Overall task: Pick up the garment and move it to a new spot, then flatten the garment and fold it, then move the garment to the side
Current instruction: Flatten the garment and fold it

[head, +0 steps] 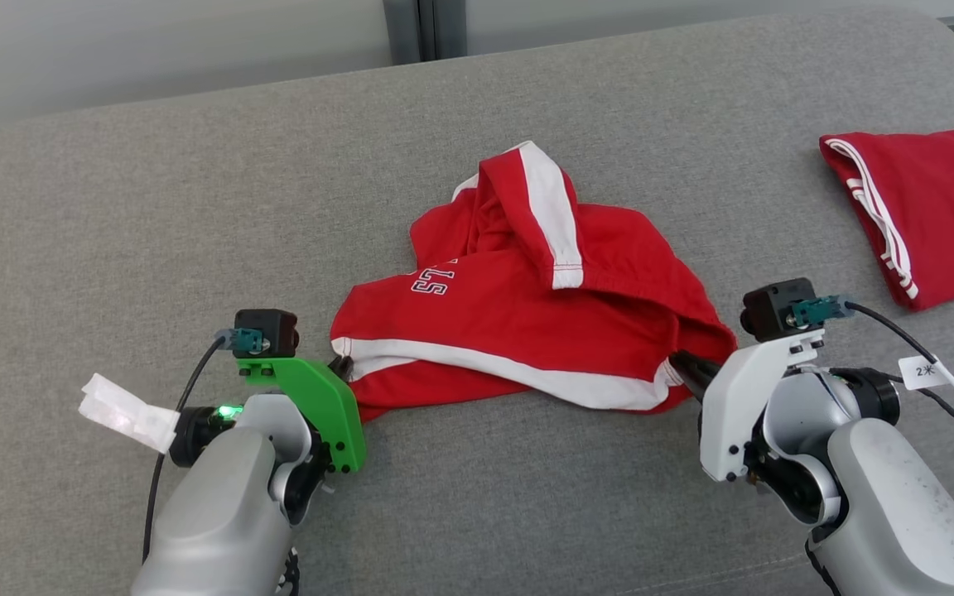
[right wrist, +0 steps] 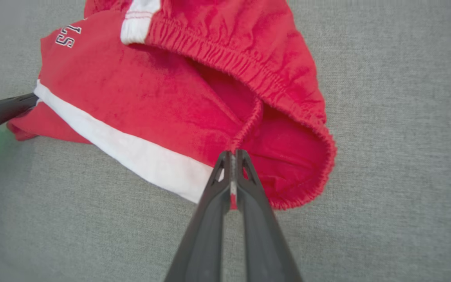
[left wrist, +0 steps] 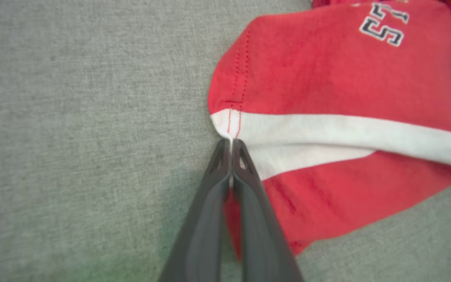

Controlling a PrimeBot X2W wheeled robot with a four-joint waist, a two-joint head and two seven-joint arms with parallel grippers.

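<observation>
Jaws on both arms are clamping cloth: left gripper (left wrist: 231, 145) is pinching the white-striped hem corner (left wrist: 225, 121), right gripper (right wrist: 233, 156) is pinching the waistband (right wrist: 307, 117). Meanwhile the garment (head: 518, 306) is lying crumpled at the middle of the grey cushion (head: 195, 207). Gripping opposite ends is probably setting up a spread, taut lift for relocating.
</observation>
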